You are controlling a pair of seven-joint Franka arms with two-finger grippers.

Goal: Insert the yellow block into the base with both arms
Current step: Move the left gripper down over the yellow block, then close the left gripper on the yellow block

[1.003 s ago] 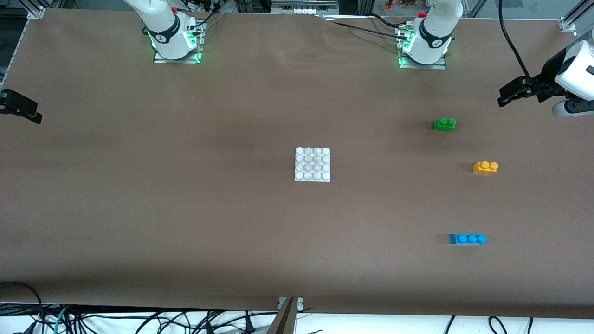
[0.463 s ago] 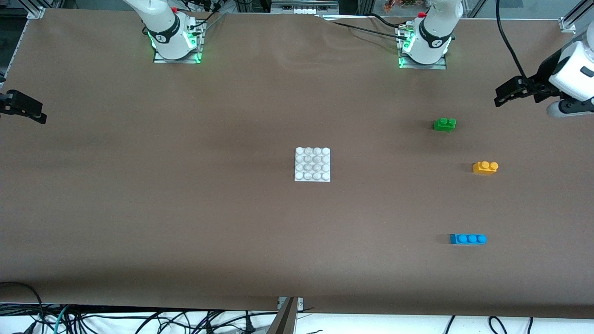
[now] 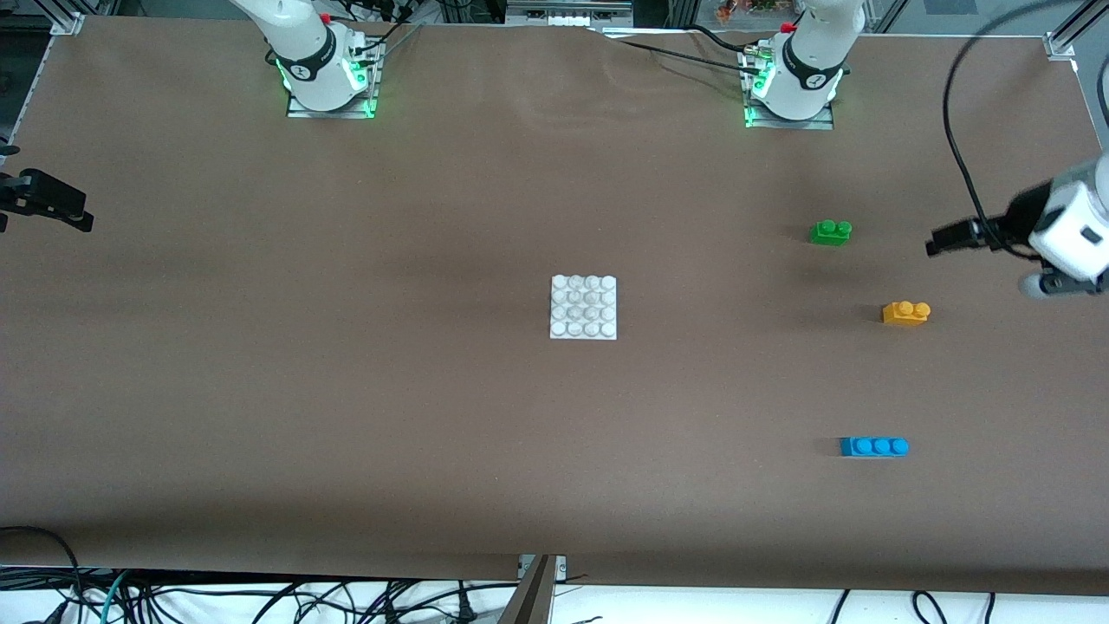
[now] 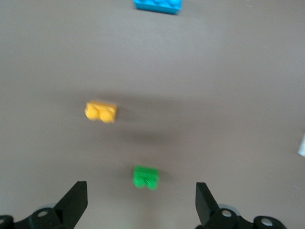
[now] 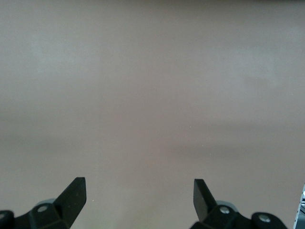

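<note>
The yellow block (image 3: 906, 312) lies on the brown table toward the left arm's end; it also shows in the left wrist view (image 4: 101, 112). The white studded base (image 3: 583, 307) sits at the table's middle. My left gripper (image 3: 940, 238) is open and empty in the air, over the table beside the yellow block and the green brick (image 3: 831, 231); its own view shows it (image 4: 141, 196) with the green brick (image 4: 146, 176) between the jaws' line, well below. My right gripper (image 3: 61, 211) is open and empty at the right arm's end of the table; its own view (image 5: 139, 192) shows only bare table.
A blue three-stud brick (image 3: 873, 446) lies nearer to the front camera than the yellow block, and shows in the left wrist view (image 4: 157, 5). The arm bases (image 3: 327, 74) stand along the table's back edge. A black cable (image 3: 957, 130) hangs above the left gripper.
My left gripper has come down and moved toward the yellow block. My right gripper has shifted slightly toward the table's middle. The bricks and the base have not moved.
</note>
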